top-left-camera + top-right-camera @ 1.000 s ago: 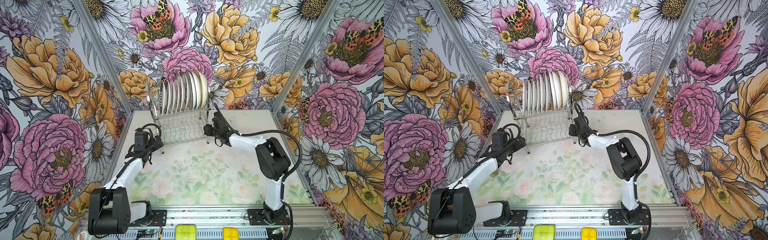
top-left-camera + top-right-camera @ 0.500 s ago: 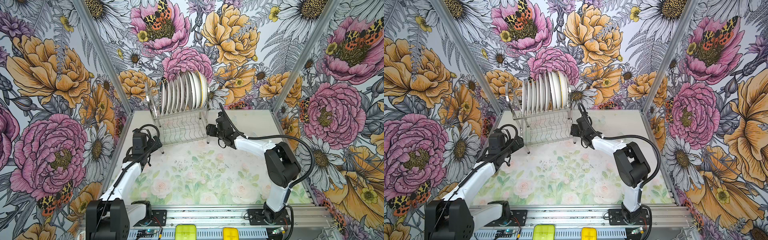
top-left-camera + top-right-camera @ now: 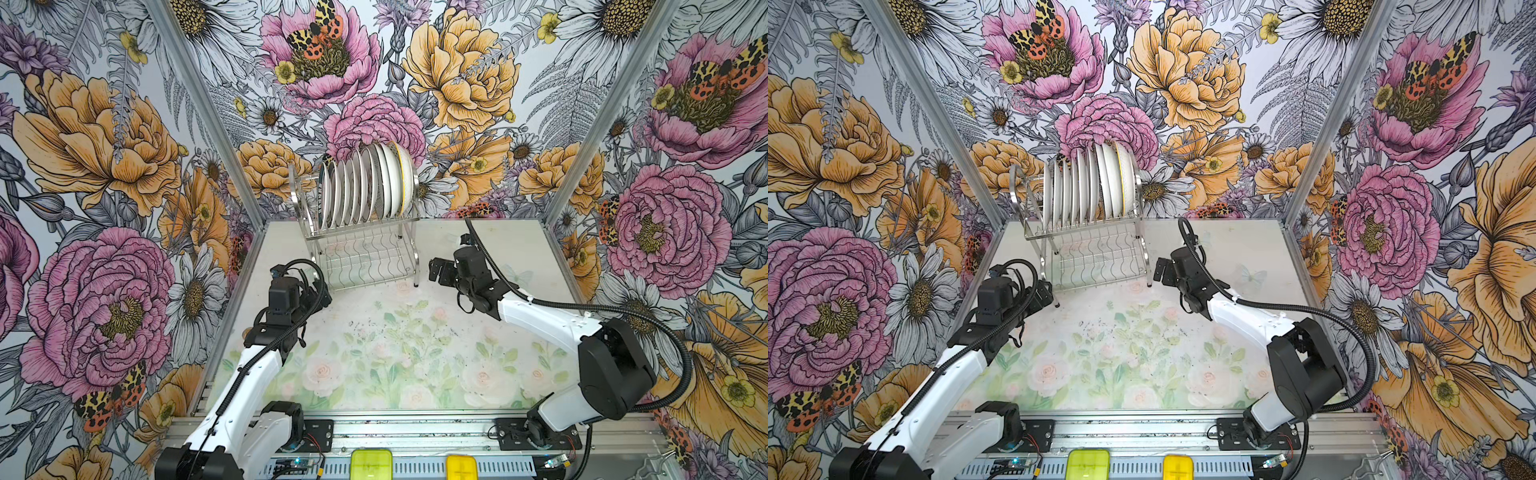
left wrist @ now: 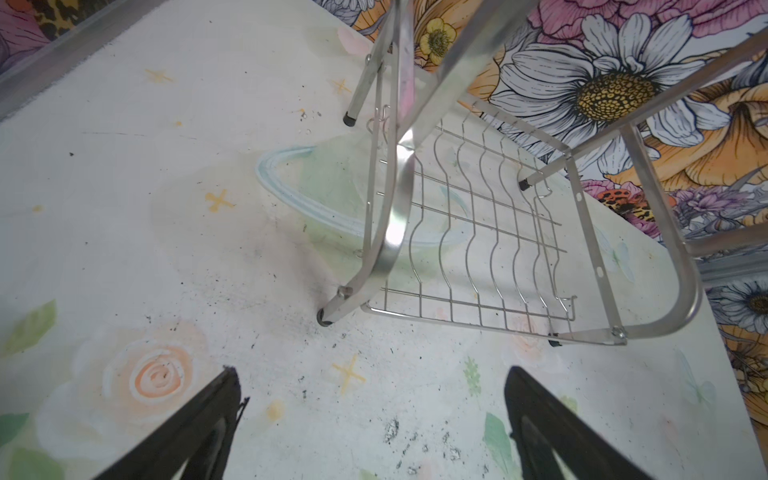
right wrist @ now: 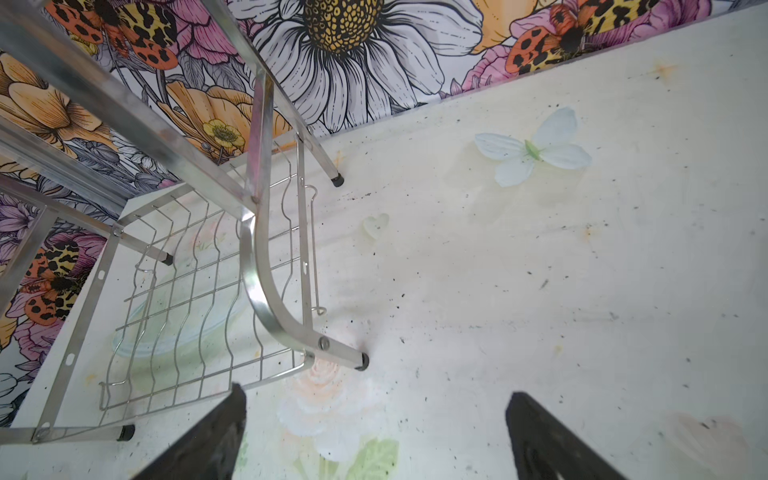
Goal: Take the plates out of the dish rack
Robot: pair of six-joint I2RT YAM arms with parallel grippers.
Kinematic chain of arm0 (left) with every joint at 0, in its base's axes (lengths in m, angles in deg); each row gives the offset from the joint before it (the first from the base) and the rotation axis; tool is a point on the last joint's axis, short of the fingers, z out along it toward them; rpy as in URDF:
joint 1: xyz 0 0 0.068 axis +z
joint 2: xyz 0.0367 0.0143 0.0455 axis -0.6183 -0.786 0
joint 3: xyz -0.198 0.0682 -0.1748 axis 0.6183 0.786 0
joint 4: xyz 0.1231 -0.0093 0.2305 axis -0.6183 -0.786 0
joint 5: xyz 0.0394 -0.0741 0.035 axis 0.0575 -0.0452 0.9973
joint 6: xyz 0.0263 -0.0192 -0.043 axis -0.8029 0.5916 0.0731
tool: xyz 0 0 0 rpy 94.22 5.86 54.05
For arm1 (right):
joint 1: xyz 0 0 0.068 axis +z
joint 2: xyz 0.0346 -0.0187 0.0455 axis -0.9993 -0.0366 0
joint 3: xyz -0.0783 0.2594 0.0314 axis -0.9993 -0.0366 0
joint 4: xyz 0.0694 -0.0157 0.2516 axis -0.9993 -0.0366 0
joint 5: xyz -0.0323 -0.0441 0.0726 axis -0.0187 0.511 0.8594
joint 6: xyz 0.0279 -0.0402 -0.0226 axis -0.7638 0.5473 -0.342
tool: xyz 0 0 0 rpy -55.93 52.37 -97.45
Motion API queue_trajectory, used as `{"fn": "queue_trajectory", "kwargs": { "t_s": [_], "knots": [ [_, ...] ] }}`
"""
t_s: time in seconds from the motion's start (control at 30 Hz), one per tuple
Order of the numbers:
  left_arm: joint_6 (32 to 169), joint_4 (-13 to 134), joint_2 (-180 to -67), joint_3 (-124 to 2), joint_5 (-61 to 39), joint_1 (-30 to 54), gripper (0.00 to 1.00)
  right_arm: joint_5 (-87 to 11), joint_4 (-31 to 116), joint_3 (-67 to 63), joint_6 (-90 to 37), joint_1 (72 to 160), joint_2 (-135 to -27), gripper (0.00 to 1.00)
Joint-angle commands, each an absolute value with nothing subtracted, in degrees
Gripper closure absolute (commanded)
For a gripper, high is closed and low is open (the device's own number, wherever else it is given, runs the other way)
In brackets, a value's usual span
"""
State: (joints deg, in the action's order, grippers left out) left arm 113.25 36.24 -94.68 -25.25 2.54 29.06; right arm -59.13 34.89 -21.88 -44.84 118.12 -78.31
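The shiny steel wire dish rack (image 3: 361,225) stands at the back of the flower-printed table (image 3: 395,332), between both claws. The round, mostly white ceramic plates (image 3: 365,187) stand on edge in its upper tier, in a row running left to right. The left gripper (image 4: 370,374) is near the front left leg and the right gripper (image 5: 374,395) near the front right leg. Both are spread wide and empty.

Robot test booth: floral-print walls (image 3: 104,166), aluminium rail (image 3: 415,432).

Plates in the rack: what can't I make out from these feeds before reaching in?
- Plates: in both top views they stand edge-on, each hiding the next; faces, patterns and exact count unclear.
- Both wrist views: upper tier cut off by the frame edge; only the dish rack legs and lower shelf show.
- Left gripper: in the top views its own wrist and cables mostly hide the fingertips.
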Motion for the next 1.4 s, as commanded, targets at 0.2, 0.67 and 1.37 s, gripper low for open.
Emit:
{"fn": "queue_trajectory", "kwargs": {
  "t_s": [0.2, 0.67, 1.37],
  "knots": [
    [116.33, 31.22, -94.69, -29.48, 14.61, 11.67, 0.01, -64.26, 20.30, -18.64, -38.89, 120.26, -64.30, 0.01],
    [120.44, 23.14, -104.66, -39.47, 19.47, 2.36, 0.01, -78.76, 14.19, 8.96, -18.99, 132.97, -69.21, 0.01],
    [114.18, 21.73, -102.31, -40.40, 16.74, 6.27, 0.01, -84.03, 7.60, 36.61, -17.40, 139.41, -86.97, 0.01]
  ]
}}
